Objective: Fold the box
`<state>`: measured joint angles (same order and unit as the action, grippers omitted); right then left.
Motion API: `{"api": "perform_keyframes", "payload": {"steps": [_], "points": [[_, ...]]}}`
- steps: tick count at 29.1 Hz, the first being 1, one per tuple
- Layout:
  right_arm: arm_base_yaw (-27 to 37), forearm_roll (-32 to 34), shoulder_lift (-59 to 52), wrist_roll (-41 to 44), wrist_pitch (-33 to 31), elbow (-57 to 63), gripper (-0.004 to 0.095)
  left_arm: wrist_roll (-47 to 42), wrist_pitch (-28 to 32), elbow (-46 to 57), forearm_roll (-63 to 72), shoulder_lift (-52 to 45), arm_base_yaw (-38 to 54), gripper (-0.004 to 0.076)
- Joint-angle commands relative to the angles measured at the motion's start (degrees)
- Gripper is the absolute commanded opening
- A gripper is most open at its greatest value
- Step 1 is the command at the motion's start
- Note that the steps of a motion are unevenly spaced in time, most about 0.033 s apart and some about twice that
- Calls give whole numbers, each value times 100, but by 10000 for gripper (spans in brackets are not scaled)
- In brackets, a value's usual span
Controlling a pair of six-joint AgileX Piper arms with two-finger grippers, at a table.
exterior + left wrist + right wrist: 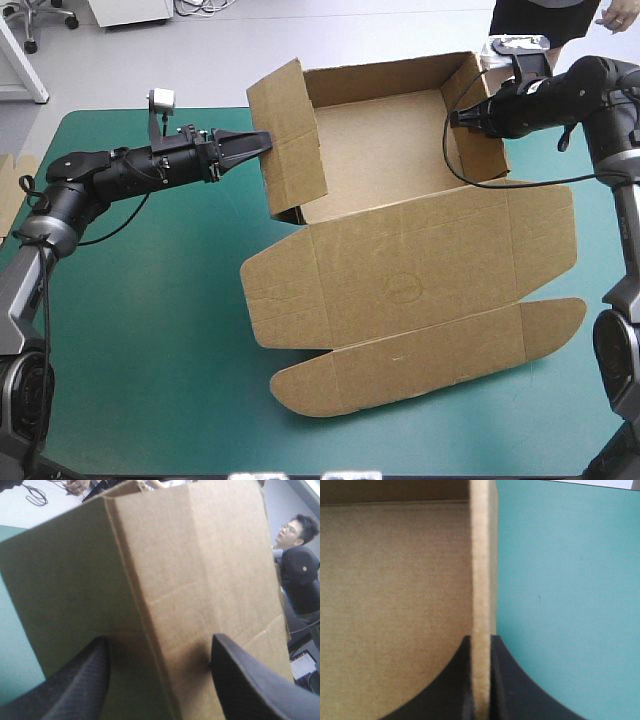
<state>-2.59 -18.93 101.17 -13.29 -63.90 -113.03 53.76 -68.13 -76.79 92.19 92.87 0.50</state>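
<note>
The brown box (380, 160) stands as an open tray at the far middle of the table, its lid (420, 270) flat toward the front with a rounded flap at the near edge. My left gripper (265, 141) points at the outside of the raised left wall (290, 140). In the left wrist view that wall (190, 580) fills the space just ahead of the open left gripper (160, 680). My right gripper (458, 118) is shut on the right wall (475, 130). In the right wrist view the wall's edge (481, 570) runs between the fingers of the right gripper (481, 680).
An edge of more brown board (8, 185) shows at the table's left edge. Bare teal-green cover (150, 320) lies at the front left, and more of it (570, 605) shows outside the right wall.
</note>
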Motion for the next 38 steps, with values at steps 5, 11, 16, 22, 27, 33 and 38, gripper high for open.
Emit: {"api": "perform_keyframes", "payload": {"steps": [5,11,16,22,27,33,38], "points": [[19,-280,-295,253,308,-151,-13,-613,31,-622,-348,-231,-226,440],[19,-272,-286,338,285,-151,-13,-883,175,-801,-723,-231,-226,440],[19,-229,-283,409,285,-151,-13,-1075,201,-816,-782,-231,-226,440],[19,-228,-143,600,176,-151,-11,-1602,391,-1156,-1347,-231,-236,439],[9,-228,-75,666,153,-151,-11,-1929,494,-1370,-1788,-231,-249,439],[-150,-204,-44,690,167,-151,-9,-2130,616,-1588,-2096,-147,-432,439],[-217,-174,-28,817,231,-151,-9,-2319,605,-1790,-2181,28,-526,439]]}}
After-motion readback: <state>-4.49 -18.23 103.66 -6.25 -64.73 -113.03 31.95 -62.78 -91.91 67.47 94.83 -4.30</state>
